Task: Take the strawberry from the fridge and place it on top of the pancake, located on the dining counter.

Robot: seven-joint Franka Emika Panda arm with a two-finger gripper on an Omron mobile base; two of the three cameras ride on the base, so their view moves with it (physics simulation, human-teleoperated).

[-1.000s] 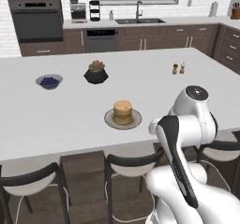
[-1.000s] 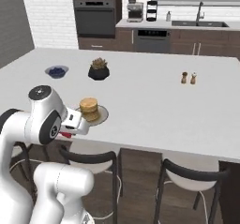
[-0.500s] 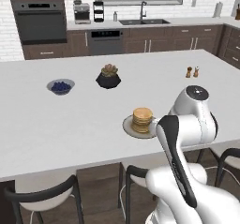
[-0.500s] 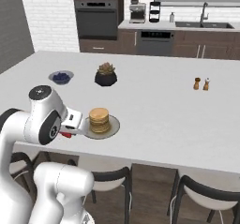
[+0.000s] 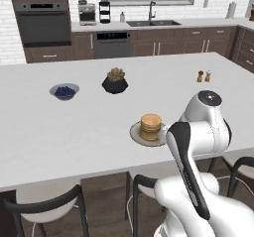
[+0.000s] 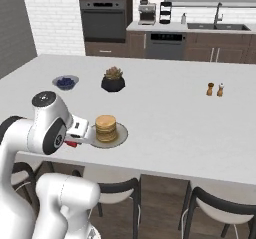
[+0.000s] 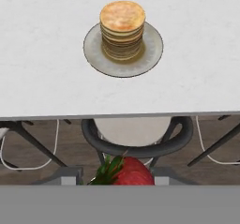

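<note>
1. The strawberry is being held, closed between the end effector fingers, off the bench's near edge
2. It is being carried toward the pancake near that edge; centring above the stack is being advised before release

Even, bright rendered light; soft shadows under the plate; base views slightly soft, perhaps from low resolution.
</note>
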